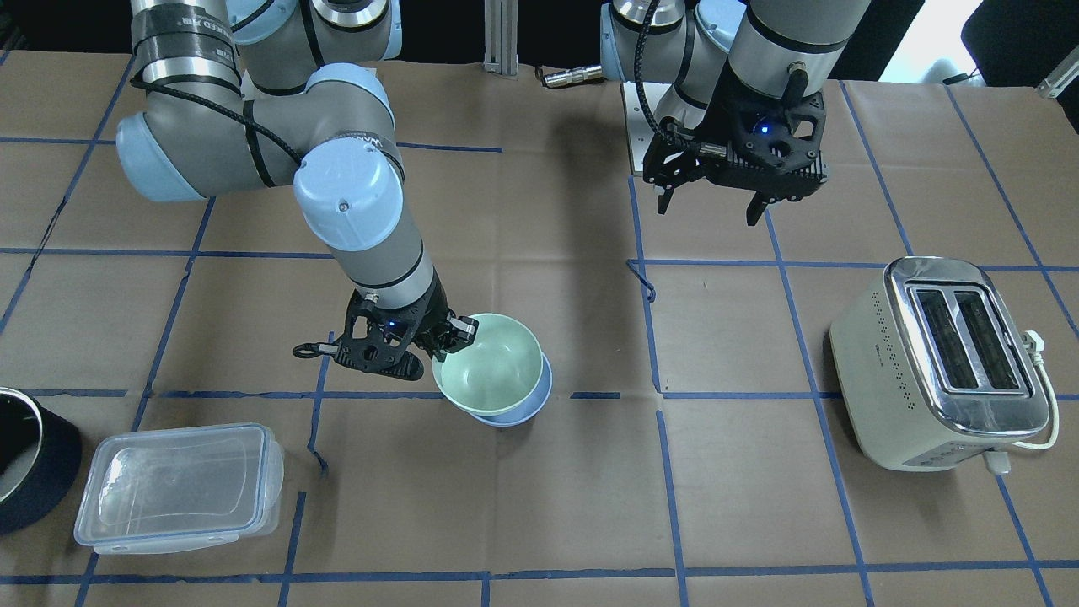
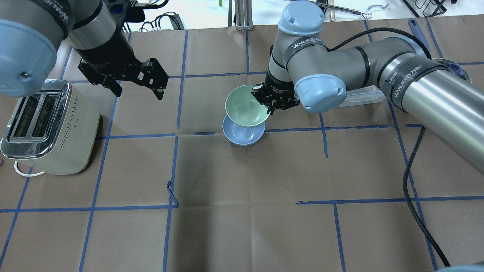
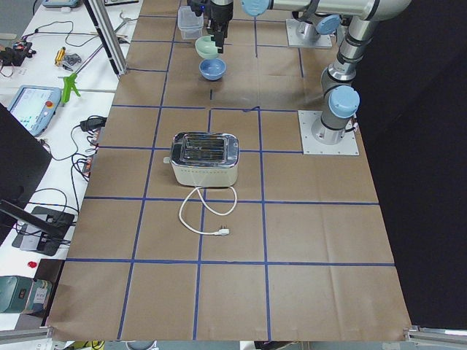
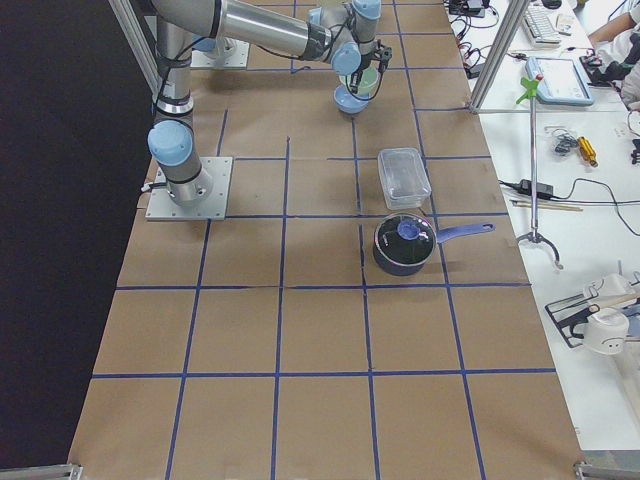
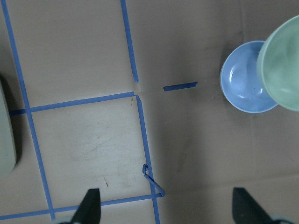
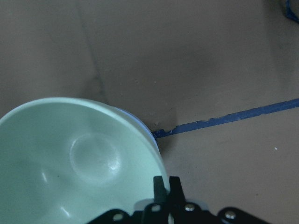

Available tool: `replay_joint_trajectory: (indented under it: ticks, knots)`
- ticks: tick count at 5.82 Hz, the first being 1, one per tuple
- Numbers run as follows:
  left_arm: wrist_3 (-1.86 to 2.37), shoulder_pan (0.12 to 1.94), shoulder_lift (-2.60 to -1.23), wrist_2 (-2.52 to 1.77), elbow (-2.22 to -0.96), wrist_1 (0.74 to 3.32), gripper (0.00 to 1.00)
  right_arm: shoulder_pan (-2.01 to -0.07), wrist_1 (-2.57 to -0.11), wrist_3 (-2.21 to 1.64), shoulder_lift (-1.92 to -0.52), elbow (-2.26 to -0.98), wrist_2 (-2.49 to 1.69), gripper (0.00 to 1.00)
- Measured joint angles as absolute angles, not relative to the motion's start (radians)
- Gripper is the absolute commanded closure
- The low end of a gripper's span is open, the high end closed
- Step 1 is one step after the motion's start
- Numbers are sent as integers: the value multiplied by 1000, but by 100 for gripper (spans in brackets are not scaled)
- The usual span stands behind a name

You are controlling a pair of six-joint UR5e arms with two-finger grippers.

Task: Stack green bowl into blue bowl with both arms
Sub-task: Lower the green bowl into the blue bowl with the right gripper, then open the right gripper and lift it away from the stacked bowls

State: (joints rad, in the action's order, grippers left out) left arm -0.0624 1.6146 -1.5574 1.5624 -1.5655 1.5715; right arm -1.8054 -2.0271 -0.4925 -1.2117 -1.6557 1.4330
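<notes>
In the front view the container point(image 1: 177, 487) lies nearest, with the pot point(image 1: 25, 459) just beside it at the edge. Mid-table point(image 1: 539, 514), the right gripper point(image 1: 453, 330) is clamped on the rim of the green bowl point(image 1: 487, 364). The bowl is held tilted and overlaps the blue bowl point(image 1: 527, 409). Farther back the left gripper point(image 1: 708, 211) hangs with fingers apart, holding nothing. The toaster point(image 1: 940, 362) stands well apart from the bowls.

From overhead, the green bowl point(image 2: 245, 105) hides the far part of the blue bowl point(image 2: 242, 136). The left gripper point(image 2: 140, 94) is near the toaster.

In the left side view the toaster is nearest, with its cable point(image 3: 208, 215) loose on the table. Far off, the green bowl point(image 3: 206, 47) hangs higher than the blue one; whether they touch cannot be told.

In the right side view the pot is nearest, then the container, then the bowls.

The left wrist view shows the fingertips point(image 5: 91, 205) wide apart and both bowls at upper right.

In the right wrist view the fingers point(image 6: 160, 184) pinch the green bowl's rim, and a sliver of the blue bowl shows behind.
</notes>
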Motion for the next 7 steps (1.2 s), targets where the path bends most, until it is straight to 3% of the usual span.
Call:
replay_joint_trajectory:
  ticks: [2,3,4,7]
  knots:
    - [-12,1603,-1543,1563,-1576,1568,2,-1811,-2041,-494,-1175,-1657,1407,92]
    - [-9,1601,-1542,1563,-1577,1568,2,-1813,-2044,-492,-1171,-1663,1381,75]
    - [-8,1601,-1542,1563,-1577,1570,2,-1814,-2045,-488,-1169,-1671,1370,1]
    - [-8,1600,-1542,1563,-1577,1572,2,-1807,-2040,-466,-1163,-1646,1371,0]
